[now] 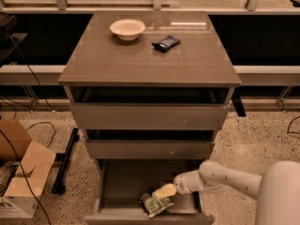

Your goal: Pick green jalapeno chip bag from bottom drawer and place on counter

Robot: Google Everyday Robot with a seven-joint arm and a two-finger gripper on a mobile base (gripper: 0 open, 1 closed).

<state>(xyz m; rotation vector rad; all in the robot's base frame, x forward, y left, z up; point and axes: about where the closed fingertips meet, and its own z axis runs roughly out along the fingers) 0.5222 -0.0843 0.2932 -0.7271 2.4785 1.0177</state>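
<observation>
The green jalapeno chip bag [153, 204] lies in the open bottom drawer [123, 184], near its front edge, right of centre. My gripper [163, 191] reaches into the drawer from the right on a white arm and is still above the bag's upper right part, not yet touching it. The counter [140, 55] is the wide glossy top of the cabinet, well above the drawer.
A white bowl [127, 28] and a dark navy packet [166, 42] sit at the back of the counter. The two upper drawers [149, 116] are slightly open. Cardboard boxes [21, 172] and cables lie on the floor to the left.
</observation>
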